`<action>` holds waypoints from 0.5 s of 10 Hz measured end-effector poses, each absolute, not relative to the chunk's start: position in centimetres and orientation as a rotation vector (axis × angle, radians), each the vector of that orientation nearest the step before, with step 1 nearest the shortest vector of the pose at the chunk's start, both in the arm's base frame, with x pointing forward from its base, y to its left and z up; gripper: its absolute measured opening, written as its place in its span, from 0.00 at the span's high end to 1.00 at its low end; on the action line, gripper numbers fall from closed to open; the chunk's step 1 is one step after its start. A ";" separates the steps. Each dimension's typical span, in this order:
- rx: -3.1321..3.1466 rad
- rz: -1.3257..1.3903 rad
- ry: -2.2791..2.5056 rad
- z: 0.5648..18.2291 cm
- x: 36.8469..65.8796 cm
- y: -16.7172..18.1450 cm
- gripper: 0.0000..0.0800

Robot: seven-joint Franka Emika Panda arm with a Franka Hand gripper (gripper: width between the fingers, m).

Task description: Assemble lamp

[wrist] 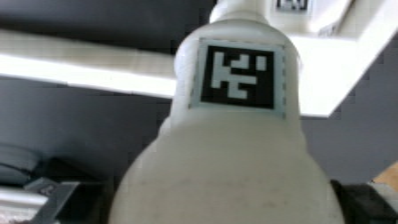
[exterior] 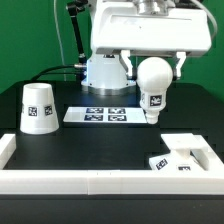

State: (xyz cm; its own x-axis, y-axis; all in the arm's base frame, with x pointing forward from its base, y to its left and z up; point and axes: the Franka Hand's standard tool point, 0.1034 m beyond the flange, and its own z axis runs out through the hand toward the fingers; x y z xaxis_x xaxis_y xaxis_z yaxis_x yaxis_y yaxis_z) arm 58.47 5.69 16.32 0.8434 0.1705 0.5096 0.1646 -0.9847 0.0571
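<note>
My gripper (exterior: 153, 70) is shut on the white ball-shaped bulb (exterior: 153, 83) and holds it in the air, neck and tag pointing down, above the black table. In the wrist view the bulb (wrist: 228, 130) fills the middle, its tag facing the camera, between my dark fingers (wrist: 43, 196). The tapered shade (exterior: 38, 107) stands on the table at the exterior view's left. The flat square base (exterior: 181, 155) lies at the front right, below and right of the bulb. Part of the base (wrist: 324, 16) shows beyond the bulb's neck in the wrist view.
The marker board (exterior: 104, 115) lies flat on the table just left of the hanging bulb. A white rail-like border (exterior: 90, 183) runs along the table's front and sides, and shows as a white band (wrist: 80, 62) in the wrist view. The robot's base (exterior: 105, 72) stands behind.
</note>
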 end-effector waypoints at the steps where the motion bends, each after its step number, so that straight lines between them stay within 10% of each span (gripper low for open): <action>1: 3.009 0.839 0.280 16.6 59.1 6.4 0.27; 5: 3.015 0.854 0.308 16.5 60.4 8.3 0.27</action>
